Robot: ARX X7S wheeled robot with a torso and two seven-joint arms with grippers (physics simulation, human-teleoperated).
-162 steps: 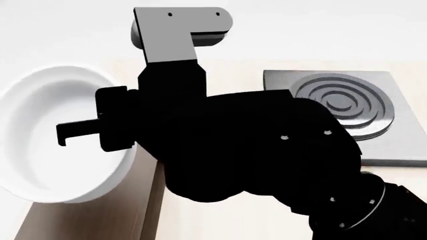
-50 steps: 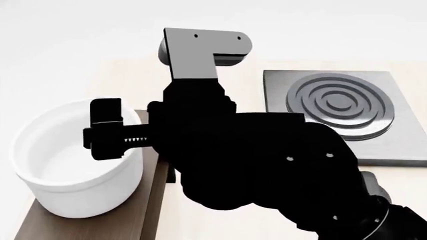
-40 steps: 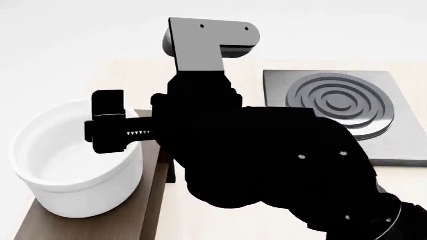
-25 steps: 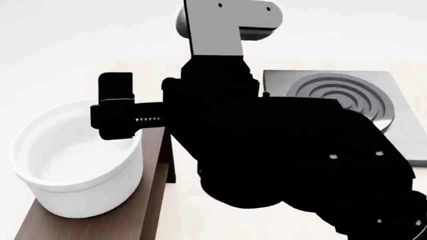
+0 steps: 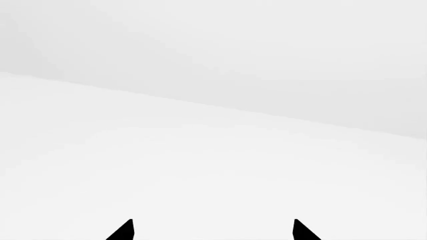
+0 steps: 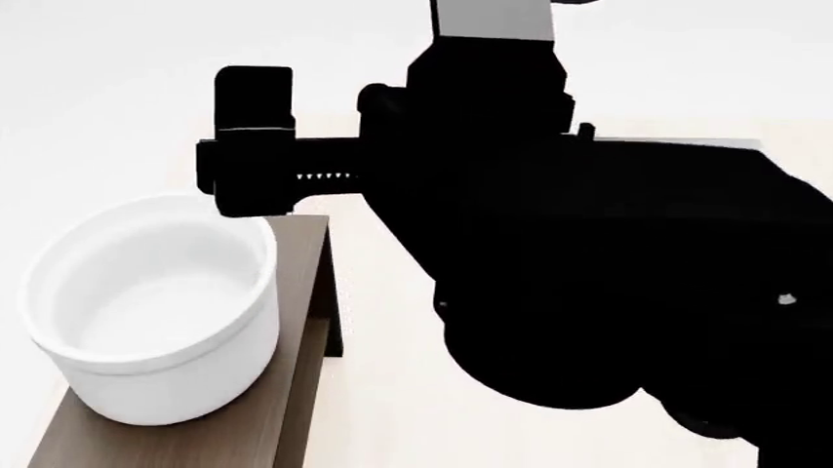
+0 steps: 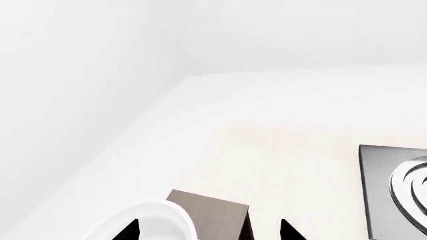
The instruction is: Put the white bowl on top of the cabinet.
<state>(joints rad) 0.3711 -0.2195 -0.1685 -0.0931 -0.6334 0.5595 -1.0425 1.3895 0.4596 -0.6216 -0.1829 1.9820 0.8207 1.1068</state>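
On the cabinet we count one white bowl, upright; our right gripper hangs at its one o'clock, wide and empty; left gripper also wide.

White bowl glossy white; cabinet brown-grey woodgrain.

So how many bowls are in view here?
1: the white bowl sits upright on the cabinet, below the right gripper. The arm blocks much of the head view, so another could be hidden.
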